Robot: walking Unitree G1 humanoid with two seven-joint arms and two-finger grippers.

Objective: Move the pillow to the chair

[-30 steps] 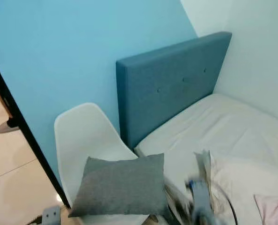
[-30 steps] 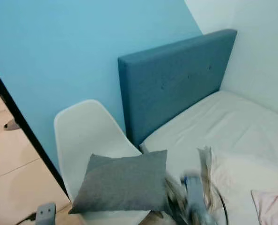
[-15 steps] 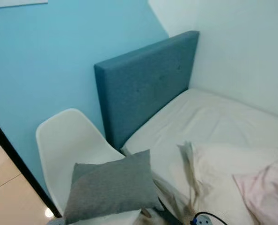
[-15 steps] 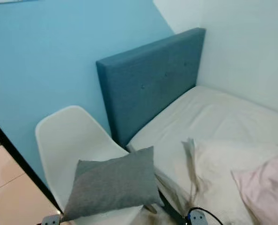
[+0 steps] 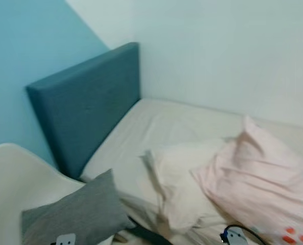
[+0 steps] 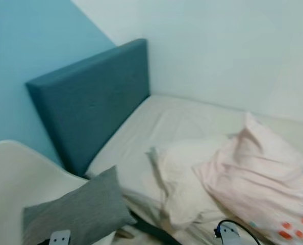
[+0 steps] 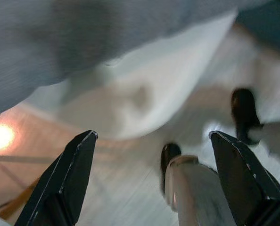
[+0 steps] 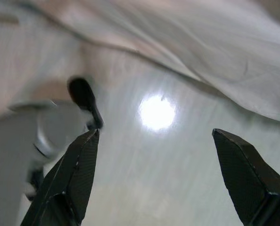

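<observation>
You've got open mattress [image 5: 177, 122] up by the headboard [image 5: 85, 109]; nearer you, a white pillow [image 5: 179, 178] and pink bedding [image 5: 258, 184] crowd the bed, grey pillow [image 5: 72, 214] covers the chair [image 5: 14, 178].

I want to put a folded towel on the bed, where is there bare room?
The bare mattress is free between the blue headboard and the white pillow. The near right side is crowded by the pink blanket.

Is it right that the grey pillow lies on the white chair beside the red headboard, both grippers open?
No. The headboard is blue, as the left eye view shows. The grey pillow does lie on the white chair, and the left gripper and right gripper are open.
</observation>
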